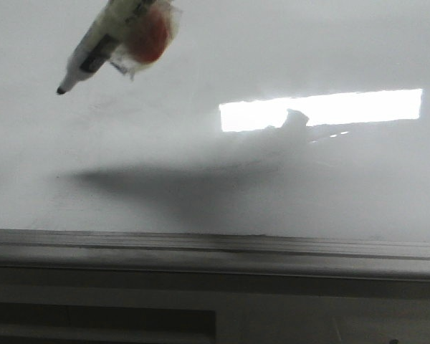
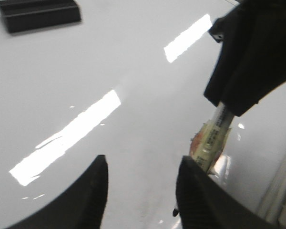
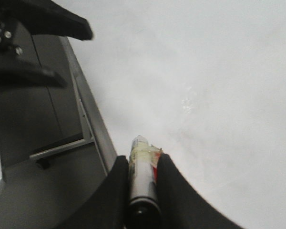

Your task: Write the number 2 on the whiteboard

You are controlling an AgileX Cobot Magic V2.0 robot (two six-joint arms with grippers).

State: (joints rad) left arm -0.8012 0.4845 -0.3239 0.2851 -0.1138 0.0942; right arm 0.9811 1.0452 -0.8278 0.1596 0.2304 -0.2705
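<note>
The whiteboard [image 1: 287, 201] fills the front view as a glossy white-grey panel. A marker [image 1: 100, 43], wrapped in tape with an orange patch, hangs over its far left, black tip down. The tip stands apart from its shadow on the board. My right gripper [image 3: 140, 160] is shut on the marker [image 3: 142, 176]. In the left wrist view the marker [image 2: 212, 143] juts down from the right gripper [image 2: 248, 62]. My left gripper [image 2: 140, 164] is open and empty beside it. The number 2 is not yet written; no black line shows on the board.
A grey metal rail [image 1: 215, 247] runs along the board's near edge, also seen as the rail [image 3: 90, 109] in the right wrist view. A bright rectangular glare [image 1: 322, 109] lies on the board. A black tray [image 2: 38, 14] sits at the board's far side.
</note>
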